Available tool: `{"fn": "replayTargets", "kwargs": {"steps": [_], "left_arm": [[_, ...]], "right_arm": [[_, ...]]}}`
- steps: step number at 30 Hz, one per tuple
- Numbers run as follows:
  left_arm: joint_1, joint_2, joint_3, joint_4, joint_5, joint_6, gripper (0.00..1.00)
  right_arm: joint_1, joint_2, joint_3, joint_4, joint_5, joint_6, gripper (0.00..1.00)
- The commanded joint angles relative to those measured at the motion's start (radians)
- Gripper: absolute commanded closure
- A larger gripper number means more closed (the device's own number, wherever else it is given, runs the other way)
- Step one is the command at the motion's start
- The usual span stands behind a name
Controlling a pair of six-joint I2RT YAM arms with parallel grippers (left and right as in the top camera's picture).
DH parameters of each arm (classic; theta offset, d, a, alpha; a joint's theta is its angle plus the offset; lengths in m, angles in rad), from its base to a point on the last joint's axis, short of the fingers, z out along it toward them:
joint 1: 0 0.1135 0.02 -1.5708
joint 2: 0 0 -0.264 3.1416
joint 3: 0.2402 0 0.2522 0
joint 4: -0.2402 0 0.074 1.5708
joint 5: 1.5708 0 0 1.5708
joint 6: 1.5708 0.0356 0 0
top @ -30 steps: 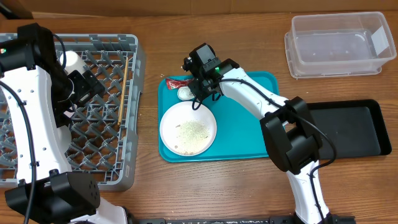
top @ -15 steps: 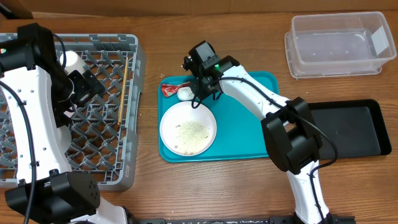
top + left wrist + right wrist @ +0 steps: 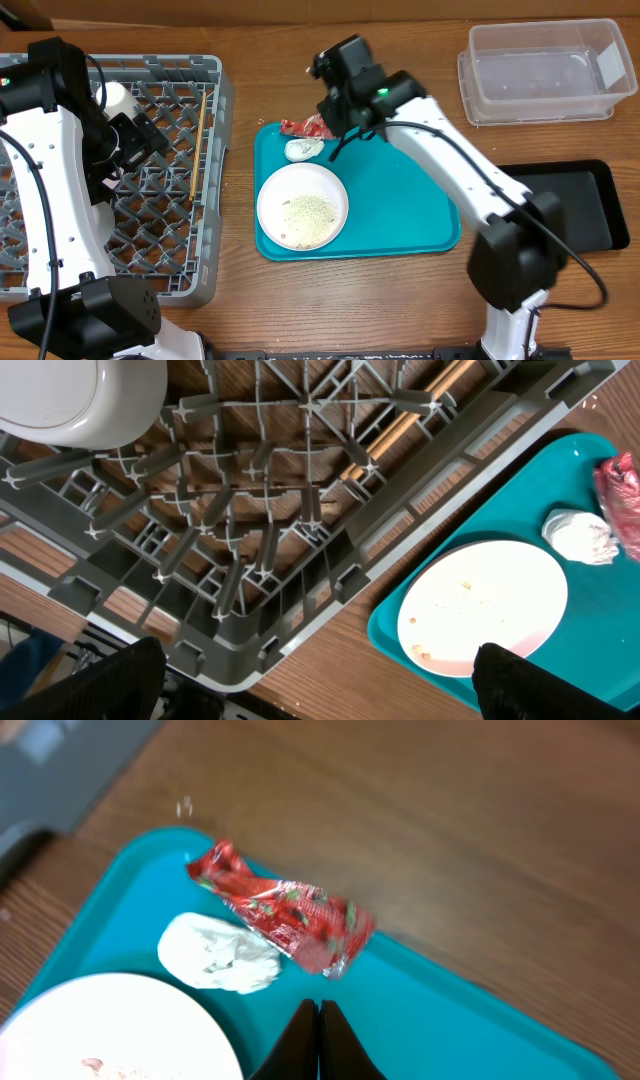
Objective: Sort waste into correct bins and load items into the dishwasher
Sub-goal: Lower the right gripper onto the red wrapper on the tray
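The right gripper (image 3: 320, 1012) has its two fingers pressed together to a narrow point clear of the small red printed wrapper (image 3: 285, 912). It holds nothing. The wrapper sits over the back left rim of the flat teal plastic serving tray (image 3: 400, 200), partly above the wooden table. Just beside it, on the tray, lies the crumpled white scrap (image 3: 303, 149). Nearer the front stands the large white round plate (image 3: 275, 195), with loose white rice-like grains (image 3: 308, 211) on it. The left gripper (image 3: 318, 650) hangs spread wide and empty above the grey lattice-floored plastic dish rack (image 3: 160, 200). That rack holds a small white cup (image 3: 85, 395) and wooden chopsticks (image 3: 198, 150). The clear rectangular plastic tub (image 3: 540, 100) and the shallow black rectangular tray (image 3: 570, 200) sit well apart to the right.
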Motion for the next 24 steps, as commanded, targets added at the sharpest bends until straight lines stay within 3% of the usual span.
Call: {"fn": "replayTargets", "kwargs": {"steps": [1, 5, 6, 9, 11, 12, 17, 24], "left_arm": [[0.004, -0.018, -0.003, -0.002, -0.011, 0.019, 0.0], [0.004, -0.019, -0.003, -0.002, -0.011, 0.019, 0.0], [0.004, -0.018, -0.003, -0.002, -0.011, 0.019, 0.0], [0.004, -0.018, -0.003, -0.002, -0.011, 0.019, 0.0], [0.004, -0.018, -0.003, -0.002, -0.011, 0.019, 0.0], [0.004, -0.018, -0.003, -0.002, -0.011, 0.019, 0.0], [0.004, -0.019, -0.003, -0.002, -0.011, 0.019, 0.0], [0.004, -0.018, -0.003, 0.0, -0.011, 0.019, 0.0]], "right_arm": [[-0.035, -0.092, 0.029, 0.0, 0.049, 0.074, 0.96], [-0.084, -0.139, 0.029, 0.005, 0.025, 0.111, 0.96], [-0.093, -0.143, 0.029, 0.006, -0.006, 0.109, 0.89], [-0.105, -0.135, 0.025, 0.008, -0.111, 0.085, 0.42], [-0.105, -0.127, 0.009, 0.028, -0.154, 0.076, 0.21], [-0.103, -0.119, -0.004, 0.05, -0.17, 0.082, 0.16], [-0.098, -0.024, -0.026, 0.143, -0.159, 0.189, 0.09], [-0.1, 0.155, -0.026, 0.264, -0.166, 0.233, 0.08]]}}
